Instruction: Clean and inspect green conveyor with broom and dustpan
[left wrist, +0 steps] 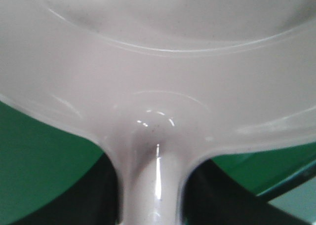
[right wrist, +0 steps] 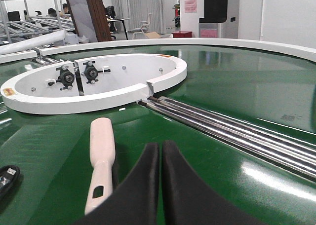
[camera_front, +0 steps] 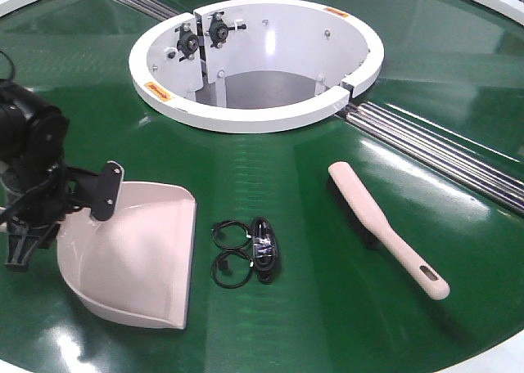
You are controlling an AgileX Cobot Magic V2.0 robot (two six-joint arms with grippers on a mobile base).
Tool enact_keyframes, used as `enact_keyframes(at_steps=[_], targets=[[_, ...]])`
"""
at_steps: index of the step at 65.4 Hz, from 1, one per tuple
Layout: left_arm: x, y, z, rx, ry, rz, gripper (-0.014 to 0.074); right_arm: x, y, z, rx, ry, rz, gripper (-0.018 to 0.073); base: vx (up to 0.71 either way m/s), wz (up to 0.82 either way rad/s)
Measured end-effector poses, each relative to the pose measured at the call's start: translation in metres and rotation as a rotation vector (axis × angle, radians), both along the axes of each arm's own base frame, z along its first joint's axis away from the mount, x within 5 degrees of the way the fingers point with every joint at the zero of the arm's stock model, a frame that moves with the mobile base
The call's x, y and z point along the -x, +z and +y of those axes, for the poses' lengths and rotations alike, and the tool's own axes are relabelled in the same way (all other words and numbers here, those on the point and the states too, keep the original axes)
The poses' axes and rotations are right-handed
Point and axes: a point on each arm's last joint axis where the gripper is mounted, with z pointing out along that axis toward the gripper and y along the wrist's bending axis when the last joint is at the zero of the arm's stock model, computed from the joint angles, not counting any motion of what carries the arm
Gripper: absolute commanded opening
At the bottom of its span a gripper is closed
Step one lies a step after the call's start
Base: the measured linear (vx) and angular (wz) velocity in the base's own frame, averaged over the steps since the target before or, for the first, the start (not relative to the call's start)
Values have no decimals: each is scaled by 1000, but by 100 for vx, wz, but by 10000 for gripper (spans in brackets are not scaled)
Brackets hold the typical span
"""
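Note:
The pale pink dustpan [camera_front: 143, 258] is at the left of the green conveyor [camera_front: 327, 316], its wide lip facing right. My left gripper [camera_front: 61, 209] is shut on its handle. In the left wrist view the handle [left wrist: 153, 180] runs between the two dark fingers and the dustpan's curved back [left wrist: 158, 62] fills the frame. The broom [camera_front: 385, 226] lies flat on the belt at the right, handle toward the near edge. My right gripper [right wrist: 161, 147] is shut with nothing in it, just right of the broom [right wrist: 101, 151] and apart from it. The front view does not show it.
A black coiled cable bundle [camera_front: 246, 252] lies on the belt between dustpan and broom. The white ring-shaped housing [camera_front: 254, 115] stands at the back centre. A seam with steel rollers [camera_front: 442, 148] runs from the ring toward the right; these rollers [right wrist: 232, 129] also pass right of my right gripper.

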Motion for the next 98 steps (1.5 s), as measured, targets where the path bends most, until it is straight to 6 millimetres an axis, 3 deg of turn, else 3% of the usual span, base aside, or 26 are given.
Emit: enact_keyframes(at_steps=[33, 98], targets=[[-1, -6, -5, -14, 82, -19, -8, 0, 0, 0, 0, 0, 0, -9, 0, 0], [-3, -5, -11, -14, 28, -47, -6, 0, 0, 0, 0, 0, 0, -9, 0, 0]])
